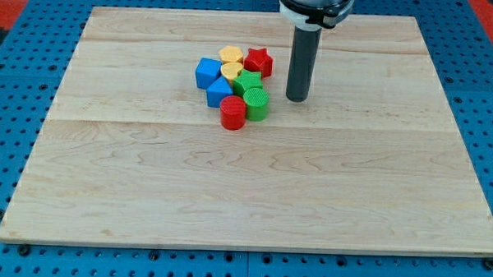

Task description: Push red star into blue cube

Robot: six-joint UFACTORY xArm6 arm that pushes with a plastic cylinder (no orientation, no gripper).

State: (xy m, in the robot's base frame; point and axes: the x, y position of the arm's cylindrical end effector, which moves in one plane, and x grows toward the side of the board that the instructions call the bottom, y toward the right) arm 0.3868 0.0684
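The red star sits at the cluster's upper right, touching a yellow block, the blue cube beyond at the left, while my tip stands apart, right of the green cylinder, holding nothing.

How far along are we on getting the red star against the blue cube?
Done: nothing clear yet. The red star sits at the cluster's right, with yellow blocks between it and the blue cube. In hand: my tip stands right of the cluster, apart from it. Left: the whole push leftward.
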